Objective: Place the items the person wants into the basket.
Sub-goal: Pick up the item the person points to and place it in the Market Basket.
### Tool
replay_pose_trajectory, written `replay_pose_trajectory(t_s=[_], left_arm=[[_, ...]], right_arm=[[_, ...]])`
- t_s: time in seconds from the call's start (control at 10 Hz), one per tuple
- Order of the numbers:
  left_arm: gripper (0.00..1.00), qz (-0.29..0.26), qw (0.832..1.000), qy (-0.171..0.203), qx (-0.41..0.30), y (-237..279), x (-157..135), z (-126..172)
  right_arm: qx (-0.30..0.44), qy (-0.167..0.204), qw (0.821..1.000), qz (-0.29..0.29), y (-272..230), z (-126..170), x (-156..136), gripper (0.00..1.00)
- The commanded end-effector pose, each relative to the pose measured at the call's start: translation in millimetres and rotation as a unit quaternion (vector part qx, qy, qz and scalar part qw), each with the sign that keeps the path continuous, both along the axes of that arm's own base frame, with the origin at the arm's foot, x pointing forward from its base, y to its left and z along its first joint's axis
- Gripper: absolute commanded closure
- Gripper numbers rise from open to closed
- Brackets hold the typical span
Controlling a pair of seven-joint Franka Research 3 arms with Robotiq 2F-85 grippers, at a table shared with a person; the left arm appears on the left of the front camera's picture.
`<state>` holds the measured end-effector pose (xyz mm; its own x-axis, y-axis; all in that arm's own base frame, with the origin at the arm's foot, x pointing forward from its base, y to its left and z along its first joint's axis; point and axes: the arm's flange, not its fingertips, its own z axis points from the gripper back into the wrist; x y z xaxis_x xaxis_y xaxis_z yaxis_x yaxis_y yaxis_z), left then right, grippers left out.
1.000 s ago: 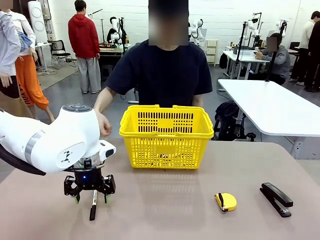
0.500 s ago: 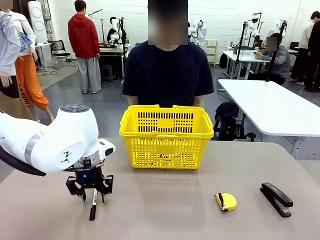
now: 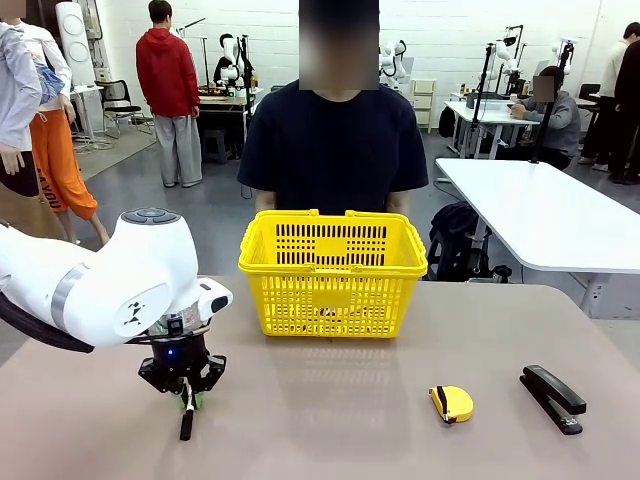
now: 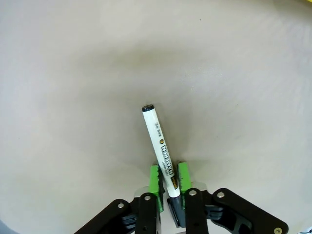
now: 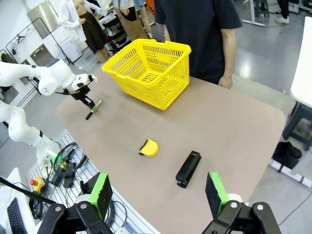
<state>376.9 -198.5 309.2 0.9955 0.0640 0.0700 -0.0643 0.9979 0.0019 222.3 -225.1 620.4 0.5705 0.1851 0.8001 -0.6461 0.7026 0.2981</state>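
One black-and-white marker [image 4: 160, 145], clamped by the left gripper [image 3: 187, 402], one basket [image 3: 332, 272] and one stapler [image 3: 552, 398] occupied the tan table [image 3: 340, 420]; the right gripper [image 5: 157, 190] gaped.

light: bright, even overhead | shadows: soft — faint on table [image 3: 330, 400] | focus: sharp | edges: wide-angle bend

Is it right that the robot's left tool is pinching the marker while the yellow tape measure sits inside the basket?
Not quite. The left tool is pinching the marker, but the yellow tape measure lies on the table, apart from the basket, beside the stapler. The front view shows it.
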Motion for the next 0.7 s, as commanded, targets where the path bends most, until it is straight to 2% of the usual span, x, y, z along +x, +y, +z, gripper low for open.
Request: replay_pose_trajectory(t_s=[0.0, 0.2, 0.3, 0.4, 0.6], left_arm=[[1.00, -0.002, 1.000, 0.011, -0.009, 2, 0, -4], [1.00, -0.004, 1.000, 0.010, -0.013, 3, -1, 0], [1.00, -0.015, 1.000, 0.011, -0.024, 8, 2, 14], [0.94, -0.028, 0.999, 0.041, -0.022, 12, 0, 38], [0.94, -0.066, 0.997, 0.026, -0.042, 34, -20, 122]], right_arm=[[0.016, -0.014, 1.000, 0.007, 0, 1, 3, 0.00], [0.016, -0.014, 1.000, 0.007, 0, 1, 3, 0.00], [0.016, -0.014, 1.000, 0.007, 0, 1, 3, 0.00], [0.016, -0.014, 1.000, 0.007, 0, 1, 3, 0.00], [0.016, -0.014, 1.000, 0.007, 0, 1, 3, 0.00]])
